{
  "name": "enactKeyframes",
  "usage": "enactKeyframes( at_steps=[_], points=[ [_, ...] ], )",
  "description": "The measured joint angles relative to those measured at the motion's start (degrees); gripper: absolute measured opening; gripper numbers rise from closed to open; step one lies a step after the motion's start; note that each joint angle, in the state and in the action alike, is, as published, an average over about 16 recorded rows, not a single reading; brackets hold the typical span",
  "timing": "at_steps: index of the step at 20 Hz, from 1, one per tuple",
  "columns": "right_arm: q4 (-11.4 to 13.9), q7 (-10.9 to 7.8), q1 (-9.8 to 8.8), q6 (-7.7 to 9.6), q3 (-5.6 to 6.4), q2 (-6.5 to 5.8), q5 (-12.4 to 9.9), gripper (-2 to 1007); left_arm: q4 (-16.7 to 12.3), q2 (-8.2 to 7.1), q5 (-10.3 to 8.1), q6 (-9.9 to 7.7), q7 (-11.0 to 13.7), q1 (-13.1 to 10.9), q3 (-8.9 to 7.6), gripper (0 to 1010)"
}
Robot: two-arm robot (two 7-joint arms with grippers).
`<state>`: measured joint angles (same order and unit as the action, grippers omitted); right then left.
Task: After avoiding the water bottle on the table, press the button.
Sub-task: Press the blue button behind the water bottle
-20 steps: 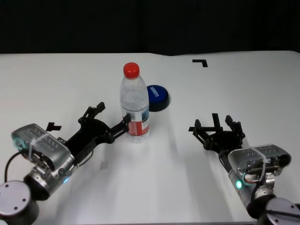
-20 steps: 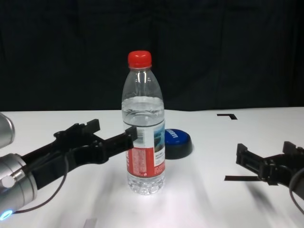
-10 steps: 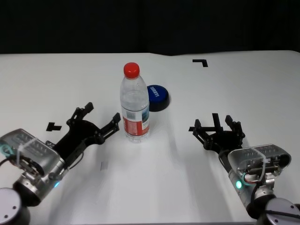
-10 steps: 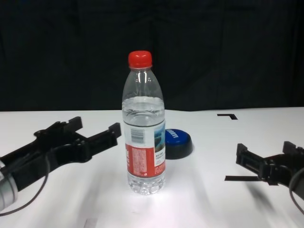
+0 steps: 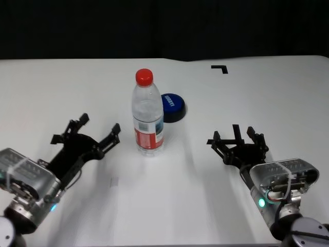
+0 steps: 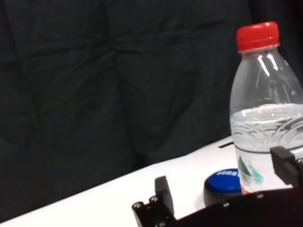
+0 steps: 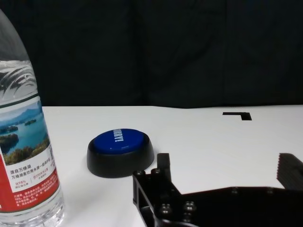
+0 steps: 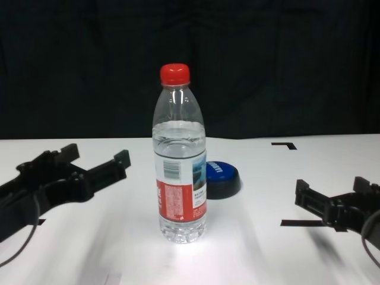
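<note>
The left hand (image 5: pixel 92 132), fingers spread, has drawn back from the water bottle (image 5: pixel 147 113) over 1 s and now sits well apart; we judge the bottle cleared, the button (image 5: pixel 172 107) unpressed. The bottle stands upright, long axis vertical, cap up, mid-table (image 5: pixel 169 200), button just behind it. The right hand (image 5: pixel 237 142) rests spread, idle.

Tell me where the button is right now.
In the head view the button sits mid-table, just behind and right of the water bottle, close beside it.
</note>
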<state>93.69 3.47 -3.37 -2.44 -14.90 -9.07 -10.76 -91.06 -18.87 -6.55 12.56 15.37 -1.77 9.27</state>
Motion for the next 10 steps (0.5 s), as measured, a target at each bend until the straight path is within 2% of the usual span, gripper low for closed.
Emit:
enactKeyframes(
  at_steps=[10],
  points=[
    [0.00, 0.00, 0.00, 0.00, 0.00, 0.00, 0.00, 1003, -3.38, 2.31, 2.49, 0.07, -4.60, -3.94, -4.01, 1003]
  ],
)
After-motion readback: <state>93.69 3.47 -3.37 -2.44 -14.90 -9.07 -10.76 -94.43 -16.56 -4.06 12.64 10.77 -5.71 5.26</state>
